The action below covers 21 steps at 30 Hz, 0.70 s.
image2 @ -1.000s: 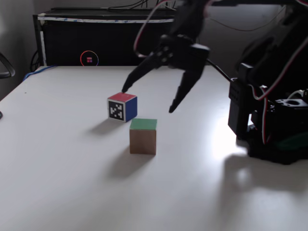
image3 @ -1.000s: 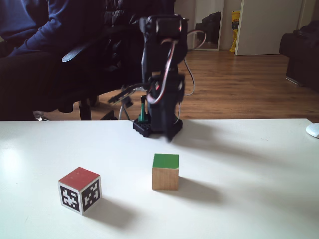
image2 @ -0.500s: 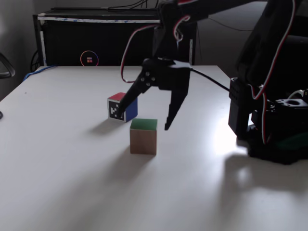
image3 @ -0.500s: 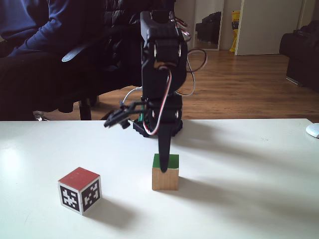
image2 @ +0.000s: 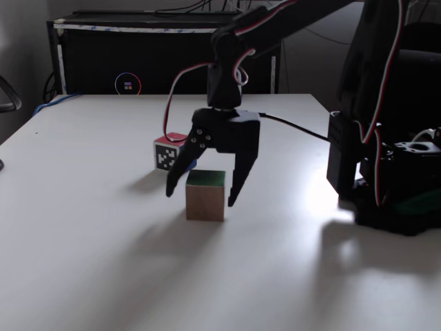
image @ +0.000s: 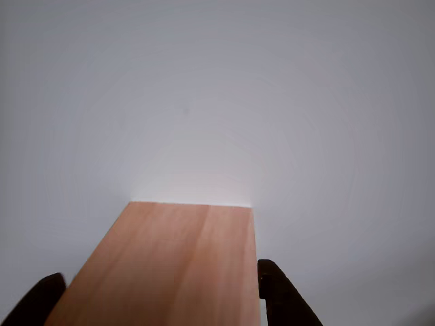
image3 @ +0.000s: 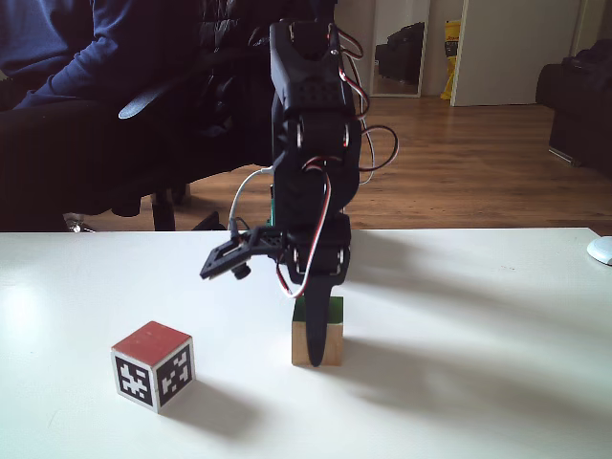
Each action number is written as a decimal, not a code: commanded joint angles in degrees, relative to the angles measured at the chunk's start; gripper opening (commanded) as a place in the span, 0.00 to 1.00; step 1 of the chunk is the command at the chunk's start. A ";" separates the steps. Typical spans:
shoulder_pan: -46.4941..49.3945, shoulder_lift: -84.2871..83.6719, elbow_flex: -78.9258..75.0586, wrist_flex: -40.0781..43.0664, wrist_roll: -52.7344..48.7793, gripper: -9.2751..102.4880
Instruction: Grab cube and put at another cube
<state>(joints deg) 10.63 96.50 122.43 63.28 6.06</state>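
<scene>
Fixed views: the cube (image2: 205, 195) on the tabletop (image2: 103, 227) is straddled by spread fingers (image2: 175, 185), not pinched

My gripper (image2: 200, 200) straddles the green-topped wooden cube (image2: 205, 201), mid-table (image2: 83, 227); the red-topped marker-faced cube (image2: 167, 152) sits just behind-left, toward the far edge.

The white worktop (image2: 83, 227) is matte and carries soft shadows. At its far edge in a fixed view stands a black box (image2: 138, 58) with a small glowing ring (image2: 127, 84) on its front; a blue cable (image2: 52, 105) lies near its left end. In a fixed view, a seated person in dark clothes (image3: 67, 57) is beyond the worktop, with a wooden floor (image3: 478, 163), a white door (image3: 512, 48) and a dark sofa (image3: 579, 105) behind.
</scene>
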 commanded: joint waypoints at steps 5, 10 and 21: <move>1.41 2.37 -2.29 -2.29 -0.88 0.23; 2.99 17.84 1.85 -1.41 -2.02 0.17; 8.96 32.78 -6.33 11.78 -3.34 0.19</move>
<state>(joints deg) 17.14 129.99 122.52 73.21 3.08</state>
